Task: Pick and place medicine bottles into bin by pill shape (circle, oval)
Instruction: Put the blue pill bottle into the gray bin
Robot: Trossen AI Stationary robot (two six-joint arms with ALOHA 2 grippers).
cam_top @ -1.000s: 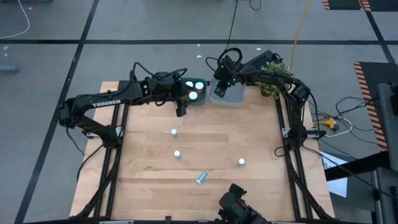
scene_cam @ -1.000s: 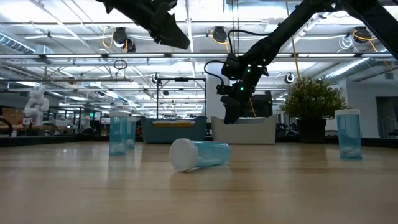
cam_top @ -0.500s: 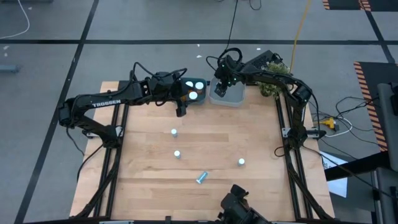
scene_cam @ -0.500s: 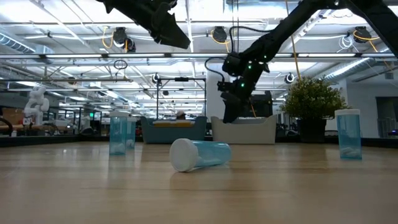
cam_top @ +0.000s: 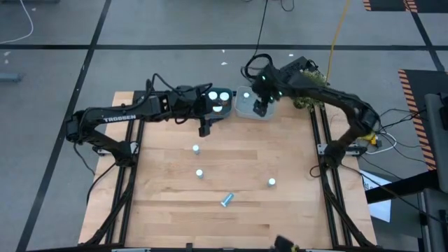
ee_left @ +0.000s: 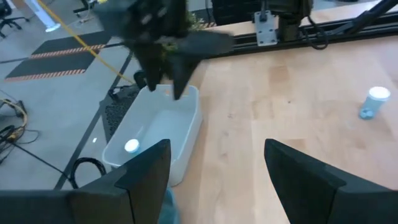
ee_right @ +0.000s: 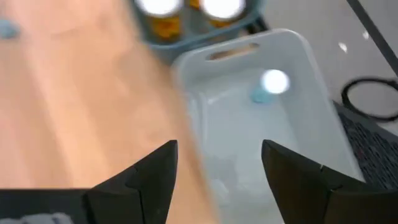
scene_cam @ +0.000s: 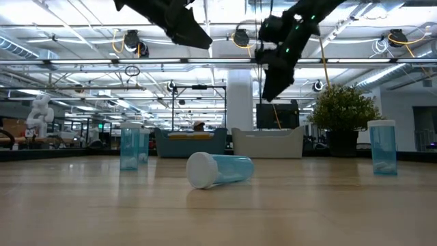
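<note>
Several pale-blue medicine bottles are on the wooden table. Three stand upright (cam_top: 196,148) (cam_top: 199,173) (cam_top: 271,183) and one lies on its side (cam_top: 227,200) (scene_cam: 218,169). Another pale-blue bottle (ee_right: 272,84) (cam_top: 245,96) rests in the white bin (cam_top: 253,112). Several orange bottles with white caps (cam_top: 213,96) (cam_top: 224,99) stand in the blue bin beside it. My right gripper (ee_right: 217,180) (cam_top: 260,108) hovers open above the white bin. My left gripper (ee_left: 214,180) (cam_top: 204,127) hangs open in front of the blue bin, holding nothing.
A potted plant (cam_top: 306,98) stands at the far right corner behind the bins. The arms' frame rails (cam_top: 325,175) run along both table sides. Bare wood (cam_top: 280,147) lies between the bins and the loose bottles.
My right gripper has risen from low in the white bin to well above it and shifted a little toward the table's right edge. The pale-blue bottle in the bin now shows in the high view.
</note>
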